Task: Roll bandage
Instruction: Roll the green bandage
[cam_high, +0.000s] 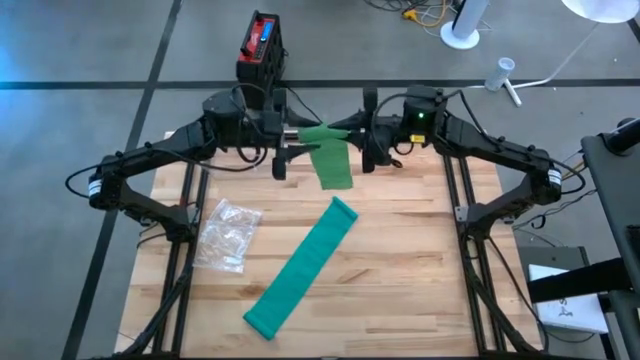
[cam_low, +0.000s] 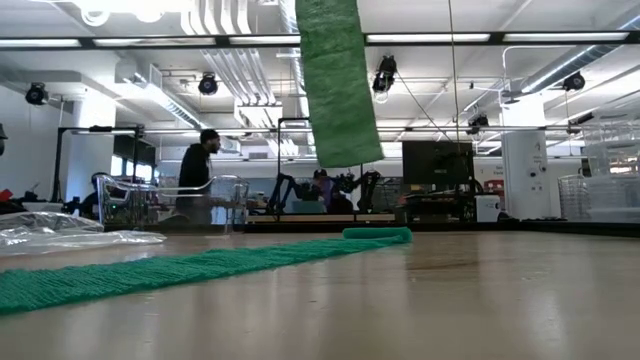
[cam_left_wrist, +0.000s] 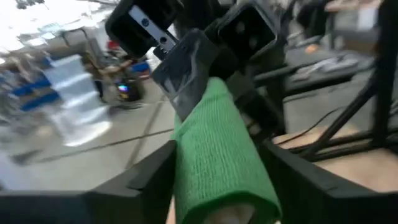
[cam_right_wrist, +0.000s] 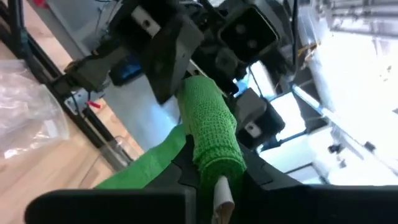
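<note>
Rolling is under way: at the counter's (cam_high: 400, 250) 12 o'clock edge, with the left gripper (cam_high: 288, 140) open around it, the right gripper (cam_high: 362, 135) clamps the bandage (cam_high: 330, 160) roll in mid-air, its tail trailing toward 6 o'clock. Next, seemingly, another twist, with tension held.

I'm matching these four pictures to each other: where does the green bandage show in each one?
High view: green bandage hangs in mid-air between both arms.
Low view: a hanging length at top centre.
Left wrist view: rolled part, bottom centre.
Right wrist view: rolled part, centre.
Shared landmark: plastic bag.
</note>
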